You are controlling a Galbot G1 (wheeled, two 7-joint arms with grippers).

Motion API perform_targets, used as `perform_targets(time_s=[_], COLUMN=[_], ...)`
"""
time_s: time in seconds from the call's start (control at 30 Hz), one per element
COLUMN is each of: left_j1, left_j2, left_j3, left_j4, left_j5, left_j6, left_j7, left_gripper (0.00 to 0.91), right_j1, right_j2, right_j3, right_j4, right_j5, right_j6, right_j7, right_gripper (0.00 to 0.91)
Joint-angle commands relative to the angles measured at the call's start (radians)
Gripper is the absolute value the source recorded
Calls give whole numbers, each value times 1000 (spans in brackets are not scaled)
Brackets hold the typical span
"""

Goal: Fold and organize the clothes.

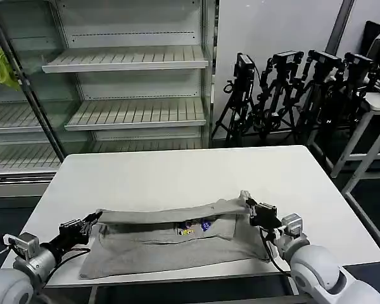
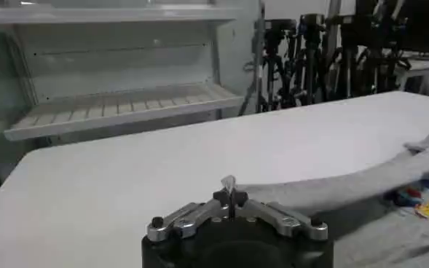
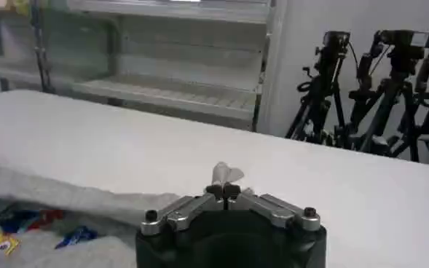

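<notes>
White table; grey T-shirt pinched between left tool and right tool.

Probably lab: bare shelving, stored tripods, white table.

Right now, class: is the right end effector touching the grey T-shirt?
Touching. The right wrist view shows the right end effector pinching T-shirt fabric between its shut tips.
</notes>
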Motion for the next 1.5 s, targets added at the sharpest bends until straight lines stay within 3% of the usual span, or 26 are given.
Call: perform_targets(time_s=[0.03, 1.5], left_j1=[57, 172], left_j2=[-11, -46], left_j3=[-28, -42], left_j4=[-14, -32], left_j5=[9, 96], left_j6=[-2, -22], left_j7=[4, 35], left_gripper=[71, 71], right_j1=[-43, -169], right_j2=[-45, -100], right_j3=[4, 47], right_j4=[26, 82], right_j5=[-4, -71], right_j6=[1, -12], right_j7=[1, -13], right_gripper=[0, 0])
